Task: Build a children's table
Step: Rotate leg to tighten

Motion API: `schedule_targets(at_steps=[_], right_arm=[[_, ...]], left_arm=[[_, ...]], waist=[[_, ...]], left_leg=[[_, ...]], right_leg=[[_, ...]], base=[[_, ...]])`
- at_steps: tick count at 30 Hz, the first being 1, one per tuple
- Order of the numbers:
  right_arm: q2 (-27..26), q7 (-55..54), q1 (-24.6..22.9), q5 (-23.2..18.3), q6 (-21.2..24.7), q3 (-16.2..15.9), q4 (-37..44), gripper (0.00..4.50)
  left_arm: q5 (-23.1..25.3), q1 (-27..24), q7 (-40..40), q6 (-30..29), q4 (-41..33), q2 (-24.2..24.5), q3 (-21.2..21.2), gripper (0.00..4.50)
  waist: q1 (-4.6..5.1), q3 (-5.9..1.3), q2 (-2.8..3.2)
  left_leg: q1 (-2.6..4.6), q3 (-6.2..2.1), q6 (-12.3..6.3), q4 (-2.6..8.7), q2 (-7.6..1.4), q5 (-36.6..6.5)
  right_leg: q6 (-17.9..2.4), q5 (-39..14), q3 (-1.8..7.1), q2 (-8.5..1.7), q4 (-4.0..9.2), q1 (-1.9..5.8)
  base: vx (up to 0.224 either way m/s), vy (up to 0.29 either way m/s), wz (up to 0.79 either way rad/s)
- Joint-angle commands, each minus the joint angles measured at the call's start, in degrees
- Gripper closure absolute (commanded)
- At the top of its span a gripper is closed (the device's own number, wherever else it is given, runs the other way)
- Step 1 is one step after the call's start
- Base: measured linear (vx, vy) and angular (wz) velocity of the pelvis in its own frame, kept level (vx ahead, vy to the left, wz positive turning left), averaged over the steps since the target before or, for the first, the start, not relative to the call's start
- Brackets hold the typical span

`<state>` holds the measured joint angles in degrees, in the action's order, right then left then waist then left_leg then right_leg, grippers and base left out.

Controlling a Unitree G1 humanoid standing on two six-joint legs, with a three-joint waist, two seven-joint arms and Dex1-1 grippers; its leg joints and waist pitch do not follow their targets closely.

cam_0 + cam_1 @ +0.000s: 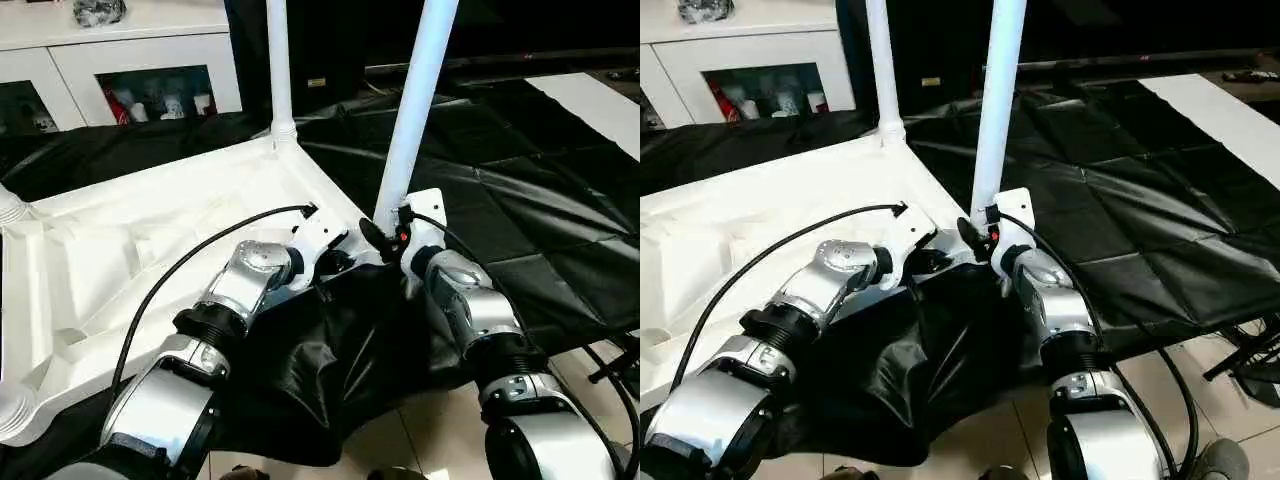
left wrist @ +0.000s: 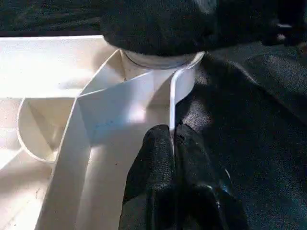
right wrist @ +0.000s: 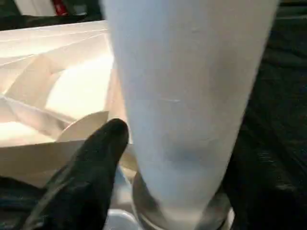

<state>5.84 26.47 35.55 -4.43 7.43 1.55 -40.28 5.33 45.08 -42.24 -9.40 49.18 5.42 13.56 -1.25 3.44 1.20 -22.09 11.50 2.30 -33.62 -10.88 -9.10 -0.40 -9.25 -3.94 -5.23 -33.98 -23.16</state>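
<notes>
The white tabletop (image 1: 150,230) lies upside down on black cloth, its ribbed underside facing up. One white leg (image 1: 279,70) stands upright in the far corner socket. A second leg (image 1: 415,110) rises from the near right corner socket, and my right gripper (image 1: 383,238) is opening around its base. In the right wrist view this leg (image 3: 187,96) is close, with one black finger (image 3: 96,158) beside it. My left gripper (image 2: 173,132) is shut on the tabletop's thin rim (image 2: 171,105) just beside that corner. Rounded corner sockets (image 1: 10,205) show at the left edge.
A white glass-door cabinet (image 1: 130,60) stands at the back left. Black quilted cloth (image 1: 520,180) covers the ground to the right, with a white strip (image 1: 600,100) at the far right. Tiled floor (image 1: 420,440) and black cables lie near my forearms.
</notes>
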Motion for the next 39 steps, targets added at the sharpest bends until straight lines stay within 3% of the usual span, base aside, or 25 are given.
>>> schedule_targets(at_steps=[1,5,6,7,9,15,20,28,34,35,39], right_arm=[[0.70,8.86,-2.79,0.37,1.56,-5.85,3.57,1.27],[6.95,15.55,-7.31,0.56,0.78,-7.03,10.59,1.27],[9.33,17.64,-8.95,0.19,0.85,-6.85,12.91,1.27],[11.51,20.02,-10.48,-0.70,1.33,-6.50,15.08,1.27],[15.43,24.48,-13.26,-2.58,2.82,-5.76,19.12,1.27],[22.99,32.01,-18.77,-6.76,6.29,-4.42,27.43,1.27],[22.23,31.57,-20.47,-7.47,7.14,-4.82,32.15,1.27],[18.41,26.12,-19.09,-7.15,6.89,-5.65,33.15,1.27],[19.74,27.52,-19.76,-7.71,8.70,-5.02,34.61,1.27],[20.15,28.36,-19.75,-9.85,11.03,-3.89,34.71,0.96],[21.48,29.83,-20.03,-12.10,13.34,-2.99,35.34,0.74]], left_arm=[[-0.32,0.97,0.67,3.73,-1.48,-0.70,0.02,4.50],[0.20,0.96,0.15,4.65,-1.00,-0.21,0.19,4.50],[0.52,0.92,-0.06,5.14,-0.81,0.08,0.40,4.50],[0.73,0.90,-0.19,5.58,-0.65,0.31,0.54,4.50],[0.80,0.99,-0.45,6.26,-0.26,0.59,0.46,4.50],[0.62,0.72,-1.80,8.11,-0.54,1.48,0.69,4.50],[0.90,-1.15,-3.86,9.07,-2.67,2.32,1.72,4.50],[0.19,-4.19,-8.41,8.56,-6.91,3.98,3.02,4.50],[-0.33,-6.21,-12.61,8.75,-9.42,6.82,3.80,4.50],[-0.34,-6.79,-13.94,8.91,-10.08,7.84,4.03,4.50],[-0.65,-7.40,-16.01,8.67,-10.96,9.09,4.02,4.50]], waist=[[-0.28,-4.17,-0.63],[-0.87,-4.11,-0.93],[-1.02,-4.17,-0.66],[-1.24,-4.14,-0.95],[-1.26,-4.14,-1.03],[-1.10,-3.98,-1.27],[-0.99,-3.92,-1.23],[-1.04,-3.89,-0.83],[-1.19,-3.91,-0.69],[-1.13,-3.95,-0.56],[-1.15,-4.00,-0.52]], left_leg=[[1.23,-1.14,-2.88,3.68,-2.04,-16.98],[1.06,-1.09,-3.61,3.64,-1.97,-15.87],[1.11,-1.08,-3.72,3.53,-1.93,-15.76],[1.41,-0.95,-4.06,3.44,-1.99,-16.08],[0.84,-1.13,-4.73,3.51,-1.93,-15.30],[0.69,-1.24,-5.56,3.40,-1.95,-15.70],[0.71,-1.38,-5.02,3.48,-1.95,-16.38],[1.03,-1.47,-3.43,3.81,-2.19,-17.95],[0.89,-1.50,-3.20,3.95,-2.26,-17.53],[0.95,-1.45,-3.25,3.91,-2.23,-17.53],[1.04,-1.38,-3.21,3.87,-2.25,-17.54]], right_leg=[[-11.66,-18.08,2.22,-3.04,4.87,2.50],[-10.95,-18.08,2.22,-3.05,4.94,2.67],[-10.77,-18.26,2.23,-3.08,4.98,2.72],[-10.49,-18.53,2.27,-2.89,5.13,2.52],[-10.50,-18.22,2.16,-3.00,5.02,2.99],[-9.78,-21.40,1.93,-2.90,5.34,2.76],[-8.47,-25.30,1.82,-3.01,5.77,2.35],[-9.33,-24.25,2.01,-3.08,5.61,2.05],[-9.56,-22.45,2.18,-3.17,5.31,2.32],[-9.90,-21.61,2.22,-3.06,5.21,2.32],[-10.66,-20.28,2.21,-3.06,5.04,2.38]], base=[[0.000,0.000,0.00],[0.000,0.000,0.00],[0.000,0.000,0.00],[0.000,0.000,0.00],[0.000,0.000,0.00],[0.000,0.000,0.00],[0.000,0.000,0.00],[0.000,0.000,0.00],[0.000,0.000,0.00],[0.000,0.000,0.00],[0.000,0.000,0.00]])
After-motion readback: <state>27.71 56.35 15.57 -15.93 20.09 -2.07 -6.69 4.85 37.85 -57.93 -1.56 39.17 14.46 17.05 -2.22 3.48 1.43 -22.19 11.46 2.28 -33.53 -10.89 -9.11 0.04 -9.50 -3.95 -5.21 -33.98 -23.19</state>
